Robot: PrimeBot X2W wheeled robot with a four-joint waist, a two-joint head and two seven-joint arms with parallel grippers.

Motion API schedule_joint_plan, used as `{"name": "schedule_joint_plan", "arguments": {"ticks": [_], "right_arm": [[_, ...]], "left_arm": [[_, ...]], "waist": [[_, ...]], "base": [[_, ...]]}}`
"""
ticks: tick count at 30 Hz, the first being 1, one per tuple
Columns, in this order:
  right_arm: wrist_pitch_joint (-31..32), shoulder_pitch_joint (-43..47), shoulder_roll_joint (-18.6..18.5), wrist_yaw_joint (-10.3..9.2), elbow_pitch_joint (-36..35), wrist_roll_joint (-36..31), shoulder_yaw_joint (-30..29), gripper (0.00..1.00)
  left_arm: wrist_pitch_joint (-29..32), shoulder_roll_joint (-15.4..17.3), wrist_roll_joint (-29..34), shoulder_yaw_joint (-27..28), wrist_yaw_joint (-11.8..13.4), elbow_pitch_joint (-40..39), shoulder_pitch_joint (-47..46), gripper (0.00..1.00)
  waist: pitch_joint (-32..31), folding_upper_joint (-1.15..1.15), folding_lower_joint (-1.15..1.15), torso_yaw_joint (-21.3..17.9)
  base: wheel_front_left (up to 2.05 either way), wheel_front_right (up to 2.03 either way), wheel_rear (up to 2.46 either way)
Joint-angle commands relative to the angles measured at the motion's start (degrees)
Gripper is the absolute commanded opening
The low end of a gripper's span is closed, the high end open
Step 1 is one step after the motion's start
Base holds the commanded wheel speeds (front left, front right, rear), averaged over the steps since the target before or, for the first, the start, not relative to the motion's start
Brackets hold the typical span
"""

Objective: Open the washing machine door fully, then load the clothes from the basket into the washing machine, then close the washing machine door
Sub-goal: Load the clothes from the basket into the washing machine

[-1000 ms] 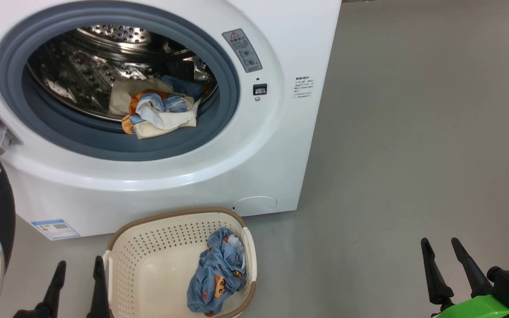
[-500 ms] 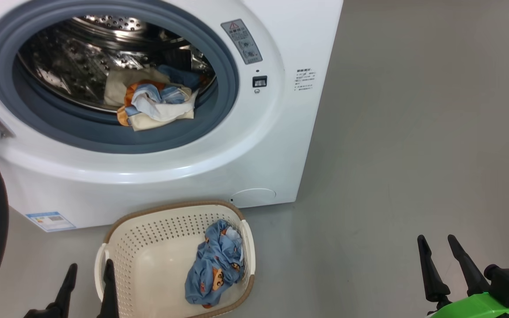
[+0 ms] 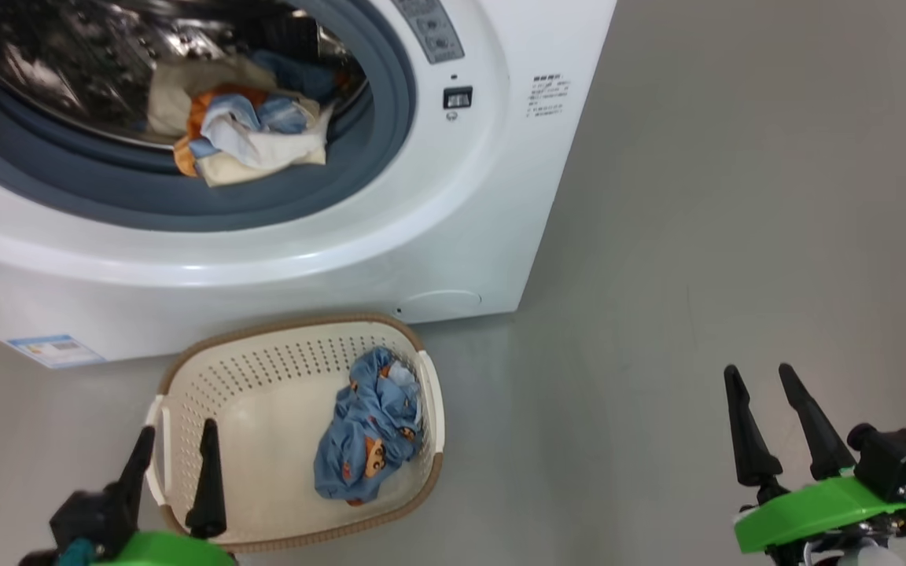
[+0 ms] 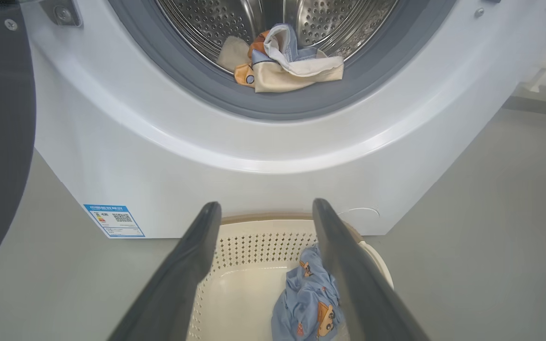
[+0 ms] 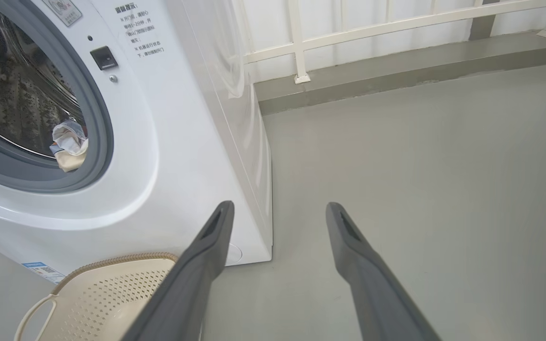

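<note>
grey floor stretches right of basket — left gripper by its rim

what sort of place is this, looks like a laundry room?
Probably a laundry corner of a bare utility space: a big white front-loading washing machine stands on a plain grey floor, a small cream perforated plastic basket sits in front of it, and a white railing runs behind.
</note>
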Motion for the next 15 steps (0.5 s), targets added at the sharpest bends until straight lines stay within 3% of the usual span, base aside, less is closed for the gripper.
{"name": "schedule_joint_plan", "arguments": {"ticks": [1, 15], "right_arm": [[-0.44, -1.26, -0.27, 0.16, -1.59, -0.50, 1.44, 1.00], [-0.44, -5.80, 1.04, 0.16, -2.60, -0.16, 2.01, 1.00]], "left_arm": [[-0.36, 0.77, 0.55, 1.65, -0.12, -0.51, -1.95, 1.00], [-0.36, 1.89, 0.20, -2.17, -0.82, 13.43, -14.06, 1.00]], "waist": [[1.78, 0.00, 0.00, -0.34], [9.71, 0.00, 0.00, -1.58]], "base": [[0.00, 0.00, 0.00], [0.00, 0.00, 0.00]]}}
